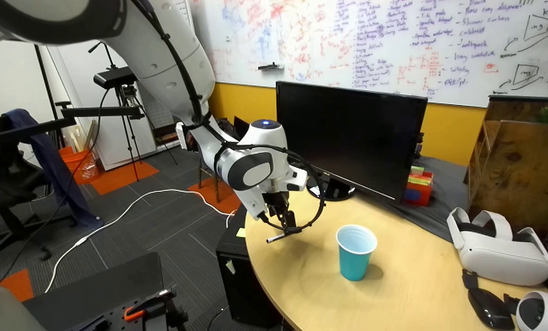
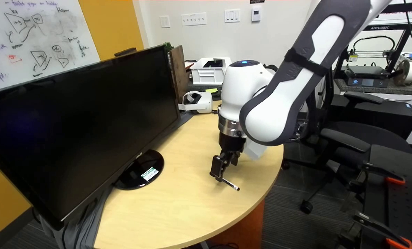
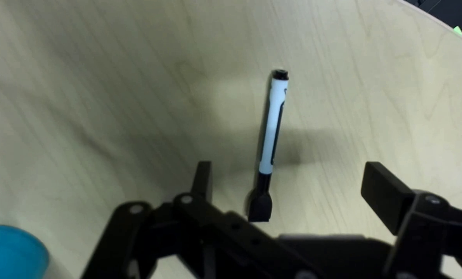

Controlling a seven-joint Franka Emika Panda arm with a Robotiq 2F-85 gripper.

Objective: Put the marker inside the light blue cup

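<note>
The marker (image 3: 271, 128) has a pale white body and black ends. It lies on the table and also shows in both exterior views (image 1: 277, 237) (image 2: 231, 184). My gripper (image 3: 289, 180) is open and empty above the table. In the wrist view the marker's black cap end lies between the spread fingers, nearer the left finger. The gripper also shows in both exterior views (image 1: 288, 223) (image 2: 226, 166), low over the marker. The light blue cup (image 1: 354, 262) stands upright on the table, apart from the gripper. It shows at the lower left in the wrist view (image 3: 11, 254); it also shows in the first exterior view, but not in the second.
A black monitor (image 1: 347, 138) stands on the round wooden table (image 1: 407, 285) behind the gripper. A white headset (image 1: 504, 253) and a controller (image 1: 541, 312) lie at the right. A red box (image 1: 418, 188) stands beside the monitor. The table's curved edge (image 3: 444, 25) is near.
</note>
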